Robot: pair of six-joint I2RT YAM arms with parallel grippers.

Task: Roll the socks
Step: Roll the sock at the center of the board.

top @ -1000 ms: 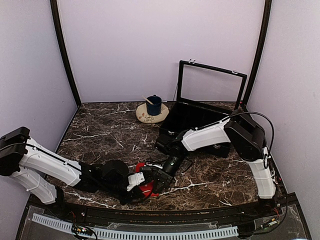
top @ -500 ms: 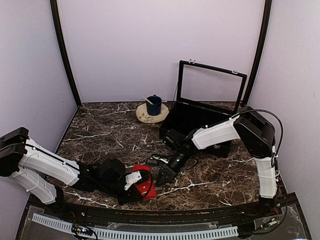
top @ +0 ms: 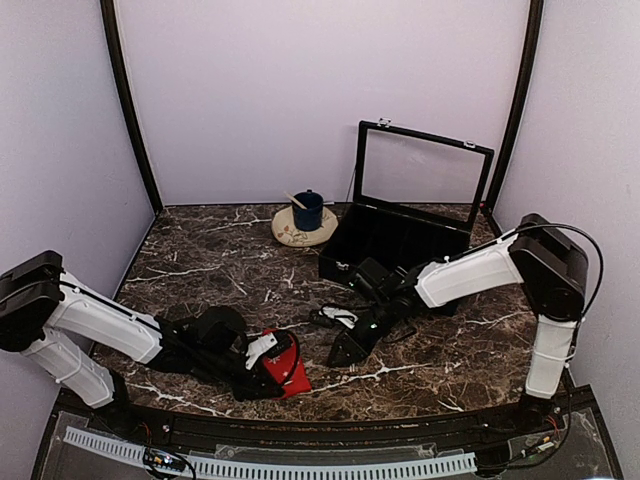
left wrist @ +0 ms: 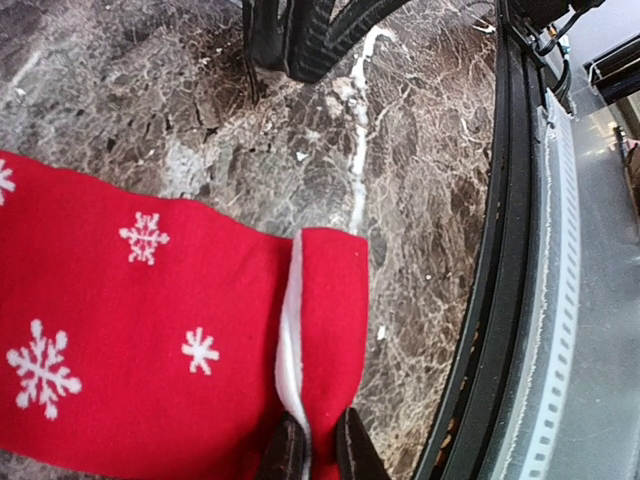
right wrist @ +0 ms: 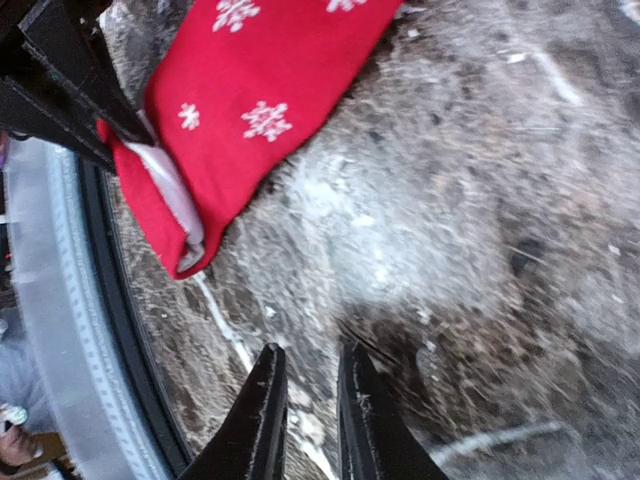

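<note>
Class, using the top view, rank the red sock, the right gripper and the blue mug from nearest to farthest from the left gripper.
1. red sock: pinched in the left gripper, near edge.
2. right gripper: mid-table, to its right.
3. blue mug: by the back wall.

I can read no writing, number or brand anywhere in my views. The red sock [left wrist: 150, 330] bears only white snowflakes [left wrist: 40, 365] (a pattern, not lettering), and the marble table [left wrist: 420, 150] shows nothing but pale veins.
</note>
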